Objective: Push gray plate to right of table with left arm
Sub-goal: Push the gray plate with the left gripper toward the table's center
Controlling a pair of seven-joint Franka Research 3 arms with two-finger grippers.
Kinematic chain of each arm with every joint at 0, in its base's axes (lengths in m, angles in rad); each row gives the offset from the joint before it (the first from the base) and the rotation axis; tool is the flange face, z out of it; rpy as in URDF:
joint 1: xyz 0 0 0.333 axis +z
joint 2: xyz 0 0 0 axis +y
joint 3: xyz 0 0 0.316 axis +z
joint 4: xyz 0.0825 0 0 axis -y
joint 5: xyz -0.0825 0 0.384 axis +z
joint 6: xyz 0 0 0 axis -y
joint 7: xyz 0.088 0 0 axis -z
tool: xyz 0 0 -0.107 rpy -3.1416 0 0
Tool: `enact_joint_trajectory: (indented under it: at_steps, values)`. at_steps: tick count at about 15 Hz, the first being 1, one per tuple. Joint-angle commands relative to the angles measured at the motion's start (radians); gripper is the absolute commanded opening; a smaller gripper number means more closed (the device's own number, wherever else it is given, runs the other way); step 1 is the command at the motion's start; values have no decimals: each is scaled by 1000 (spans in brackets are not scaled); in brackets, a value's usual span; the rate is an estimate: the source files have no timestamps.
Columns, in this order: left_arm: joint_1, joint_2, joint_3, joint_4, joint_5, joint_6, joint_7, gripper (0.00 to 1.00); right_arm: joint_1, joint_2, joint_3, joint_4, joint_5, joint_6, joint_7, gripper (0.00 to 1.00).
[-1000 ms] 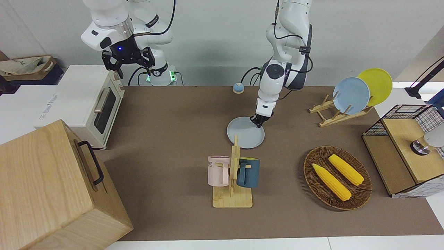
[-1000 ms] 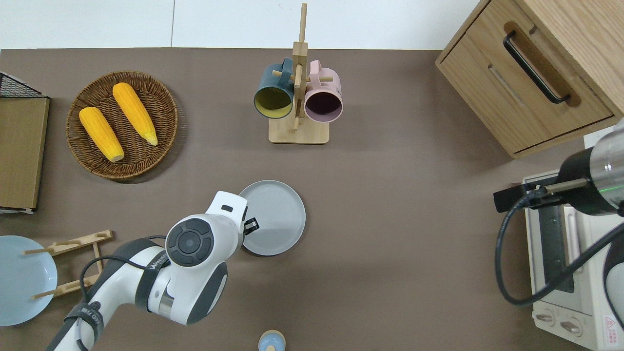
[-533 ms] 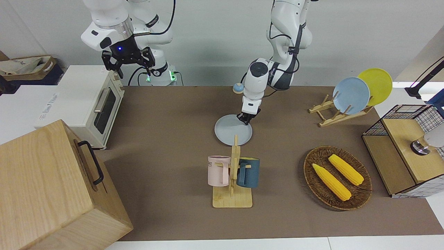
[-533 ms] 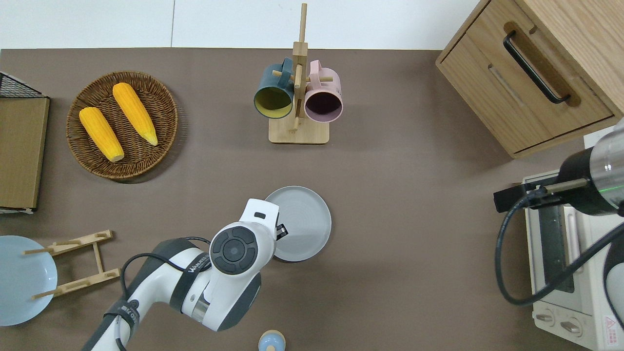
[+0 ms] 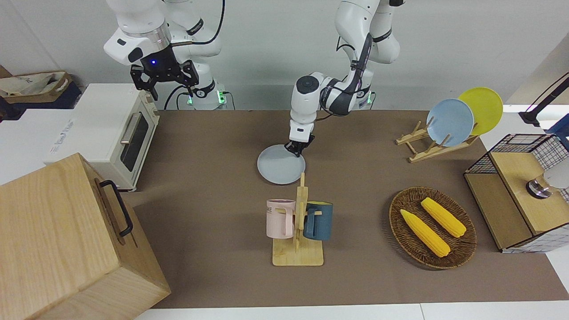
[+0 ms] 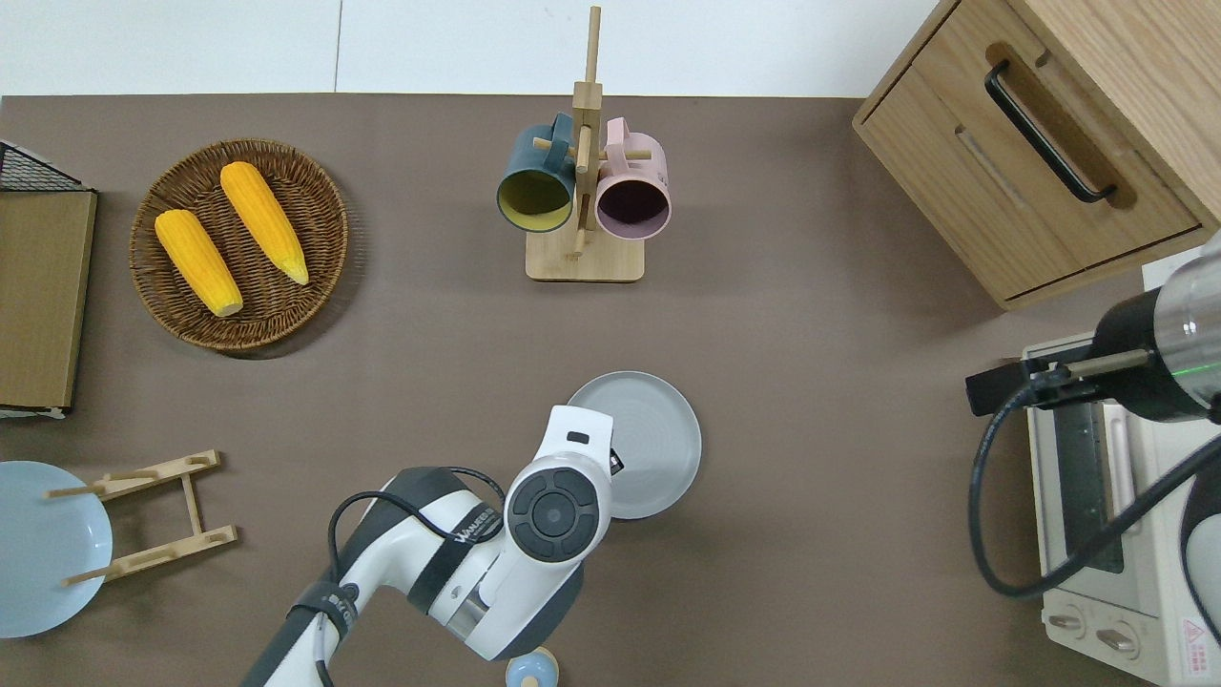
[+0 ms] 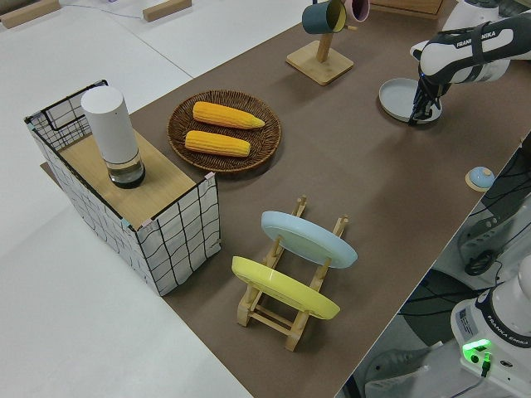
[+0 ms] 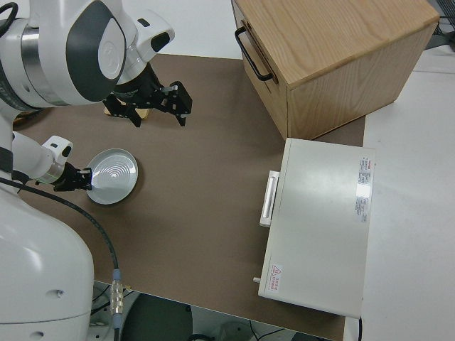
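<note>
The gray plate (image 5: 280, 164) has been slid from mid-table toward the right arm's end by the left gripper (image 5: 296, 150), set against its rim. The left gripper's fingers are shut. Less than half of the table (image 5: 213, 146) remains to be crossed.

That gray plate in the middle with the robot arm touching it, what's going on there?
The left arm's end effector is down at the edge of the gray plate, on the side toward its own end of the table, sliding it flat across the brown top toward the toaster oven. The plate now lies mid-table, nearer to the robots than the mug rack. The right arm is parked.
</note>
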Motion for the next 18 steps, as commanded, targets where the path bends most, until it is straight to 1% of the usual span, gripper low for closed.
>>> enact_joint_trajectory:
  at_steps: [1,3,6,7,8,9,10,11,12,18]
  values:
    - [-60,97,-1,80,23,-42,-85,0,-20,-3,17,9,6,-16,13,983]
    - [-80,99,-2,87,23,-45,-114,0,-20,-3,15,9,6,-16,13,983]
    - [-83,102,-4,94,23,-47,-119,12,-20,-3,17,9,6,-16,13,983]
    - [-83,100,-2,94,23,-47,-117,128,-20,-3,15,9,6,-16,13,983]
    - [-82,99,-2,95,26,-48,-110,293,-20,-3,17,9,4,-16,13,983]
    - [-80,96,-2,98,42,-59,-107,551,-20,-3,17,9,6,-16,13,983]
    - [-79,94,-2,104,68,-79,-101,761,-20,-3,17,9,6,-16,13,983]
    - [-79,94,-2,113,76,-99,-94,916,-20,-3,17,9,4,-16,13,983]
    - [-76,93,-2,123,76,-119,-91,993,-20,-3,17,9,6,-16,13,983]
    - [-71,82,-2,155,75,-173,-87,995,-20,-3,15,9,4,-16,13,983]
